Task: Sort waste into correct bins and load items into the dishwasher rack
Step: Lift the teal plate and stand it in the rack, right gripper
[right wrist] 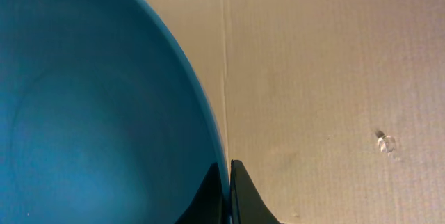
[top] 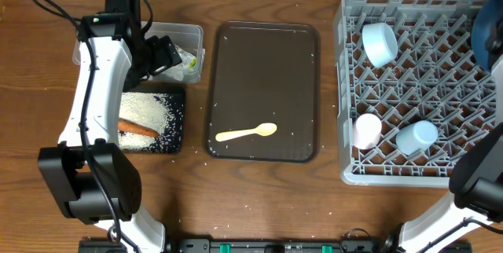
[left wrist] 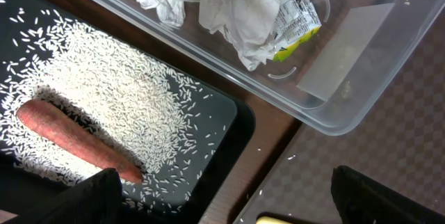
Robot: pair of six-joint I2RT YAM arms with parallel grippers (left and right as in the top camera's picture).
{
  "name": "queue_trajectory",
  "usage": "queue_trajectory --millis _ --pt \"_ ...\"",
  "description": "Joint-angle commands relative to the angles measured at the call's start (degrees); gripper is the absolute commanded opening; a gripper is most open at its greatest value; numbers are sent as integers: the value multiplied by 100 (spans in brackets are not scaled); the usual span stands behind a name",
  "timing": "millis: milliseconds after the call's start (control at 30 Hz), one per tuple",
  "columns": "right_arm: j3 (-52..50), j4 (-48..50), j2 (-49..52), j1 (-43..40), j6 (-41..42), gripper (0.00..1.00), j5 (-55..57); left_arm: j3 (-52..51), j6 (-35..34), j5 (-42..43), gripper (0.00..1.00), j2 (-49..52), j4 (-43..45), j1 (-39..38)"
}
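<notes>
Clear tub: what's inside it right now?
The clear tub holds crumpled white tissues and a yellow-green snack wrapper at one end; the floor visible beside them is bare. Anything beneath the tissues is covered.

The right gripper (right wrist: 229, 175) pinched the rim of the dark-blue plate (right wrist: 83, 113) at its lower right edge. Right of the plate stood brown cardboard (right wrist: 327, 78) with a small scuff (right wrist: 386, 142).
</notes>
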Motion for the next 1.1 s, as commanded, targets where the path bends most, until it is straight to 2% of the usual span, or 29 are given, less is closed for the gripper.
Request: queue_trajectory --millis 0,167,367,567,900,967,1067 --pt "-52 -332 273 238 -42 1 -125 -44 -7 -92 98 -22 -15 4" --pt "-52 -822 273 640 -42 5 -50 -44 -4 -92 98 -22 -15 4" --pt "-52 -1543 273 1128 13 19 -52 -44 -4 -92 98 -22 -15 4" --pt "-50 -1541 269 1327 673 32 -52 -44 -4 -92 98 -22 -15 4" --pt "-35 -1147 116 1307 1648 85 -52 -44 -7 -92 98 -22 -15 4" --pt "-22 -1088 13 1300 1847 93 -57 -44 -4 -92 98 -22 -15 4" --pt "-20 -994 -227 1300 1958 97 -146 -44 -4 -92 98 -22 -15 4"
